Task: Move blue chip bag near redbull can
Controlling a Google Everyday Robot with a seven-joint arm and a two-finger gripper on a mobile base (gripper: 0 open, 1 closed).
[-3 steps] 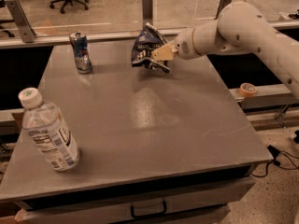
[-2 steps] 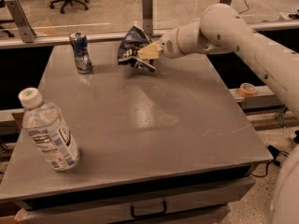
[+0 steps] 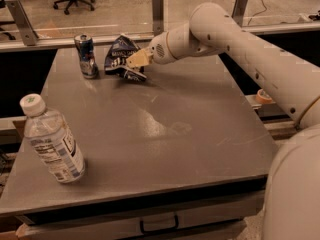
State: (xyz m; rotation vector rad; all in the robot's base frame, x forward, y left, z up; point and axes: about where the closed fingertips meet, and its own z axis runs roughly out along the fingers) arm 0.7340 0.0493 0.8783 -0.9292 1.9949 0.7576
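The blue chip bag (image 3: 120, 57) is dark navy with white lettering and sits at the far left part of the grey table (image 3: 200, 129), its lower edge at the surface. My gripper (image 3: 134, 60) is opening at the bag's right side, reaching in from the right on the white arm. The redbull can (image 3: 86, 55), blue and silver, stands upright just left of the bag with a narrow gap between them.
A clear plastic water bottle (image 3: 51, 141) with a white cap stands at the table's near left. A glass barrier with metal posts (image 3: 158, 6) runs behind the far edge. A drawer handle (image 3: 158, 225) shows below the front edge.
My gripper has carried the chip bag leftward along the far side of the table, from about the middle to just beside the can, and lowered it. The can and bottle have not moved.
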